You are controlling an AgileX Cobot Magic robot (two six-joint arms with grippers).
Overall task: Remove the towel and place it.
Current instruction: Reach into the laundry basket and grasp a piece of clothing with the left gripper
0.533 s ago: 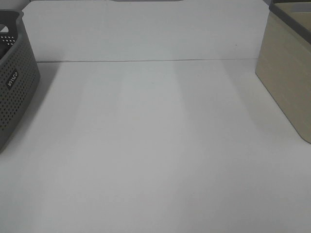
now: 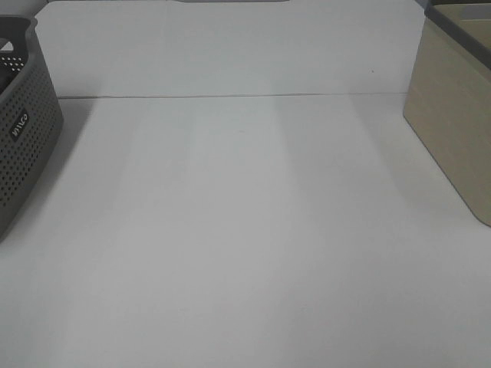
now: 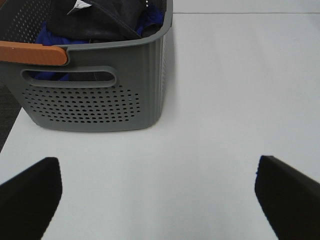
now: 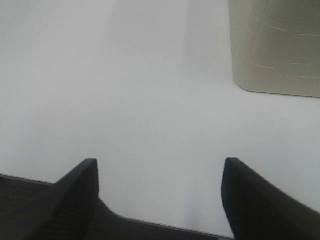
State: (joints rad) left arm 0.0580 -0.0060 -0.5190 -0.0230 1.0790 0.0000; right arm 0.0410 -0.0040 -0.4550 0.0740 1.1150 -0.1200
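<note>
Dark towel [image 3: 100, 20] being contained by grey basket [image 3: 95, 105] (blue cloth [image 3: 47, 31] alongside). Left gripper [image 3: 159, 197] being held spread wide, empty; right gripper [image 4: 160, 192] being held spread, empty, over table [image 4: 150, 75].

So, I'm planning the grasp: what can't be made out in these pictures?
- Towel: left wrist view, mostly hidden by the grey basket wall, cut off by the frame edge.
- Beige basket interior: high and right wrist views, cropped by the frame.
- Left end effector, right end effector: outside the high view.
</note>
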